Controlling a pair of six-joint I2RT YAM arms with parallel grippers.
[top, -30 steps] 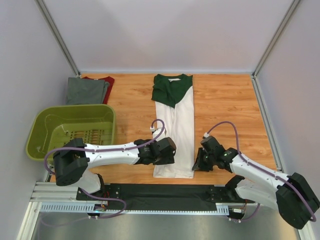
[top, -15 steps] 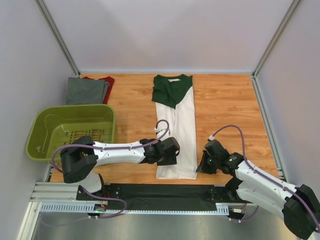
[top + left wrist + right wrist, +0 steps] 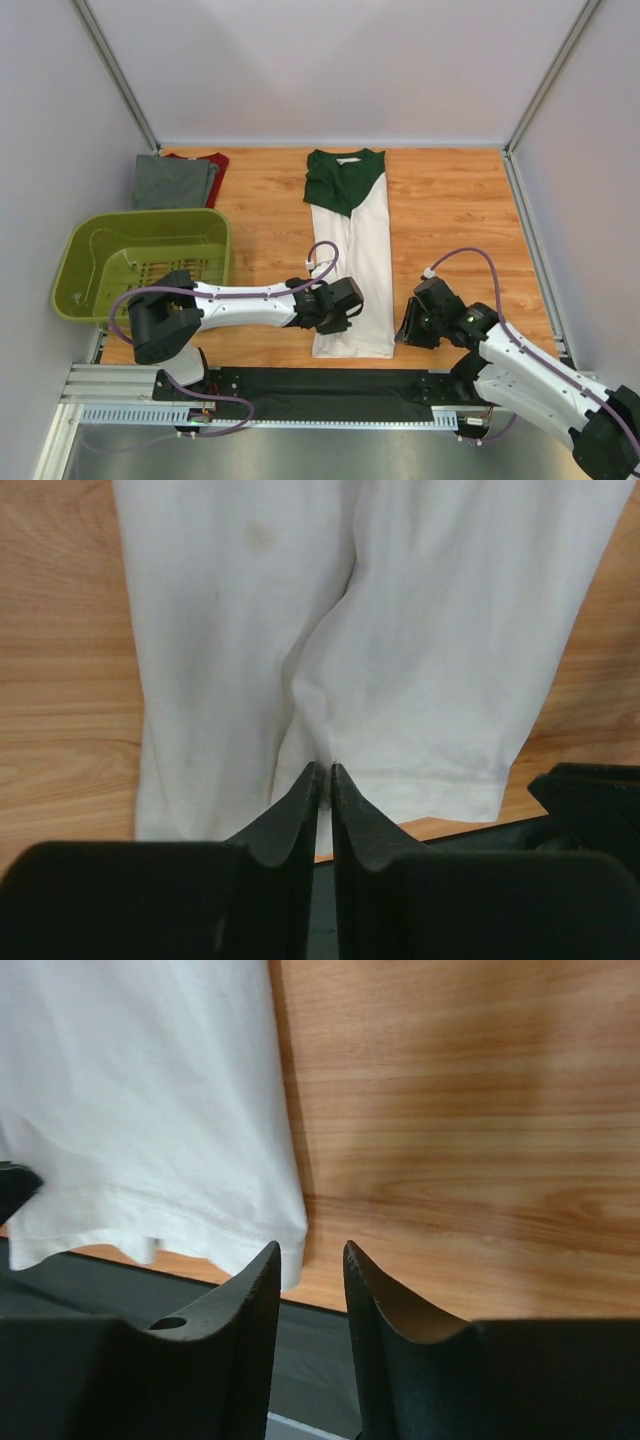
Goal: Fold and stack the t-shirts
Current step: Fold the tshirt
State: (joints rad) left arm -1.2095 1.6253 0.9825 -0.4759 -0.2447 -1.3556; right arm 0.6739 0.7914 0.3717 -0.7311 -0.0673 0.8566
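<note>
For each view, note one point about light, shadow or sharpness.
Top external: even soft light, sharp, no glare on the wooden table. Left wrist: the black left gripper is a featureless silhouette; soft fold shading on the white, green-collared t-shirt. Right wrist: a shadow lines the shirt's edge on the wood.

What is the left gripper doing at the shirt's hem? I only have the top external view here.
Observer: The left gripper is shut on the white t-shirt just above its hem, and creases in the cloth run toward its tips.
Operator: And the right one?
Observer: The right gripper is open and holds nothing. The shirt's hem corner lies beside one of its fingers.
Operator: Anything on the cloth itself?
Observer: A faint yellowish spot shows near the top of the left wrist view.
</note>
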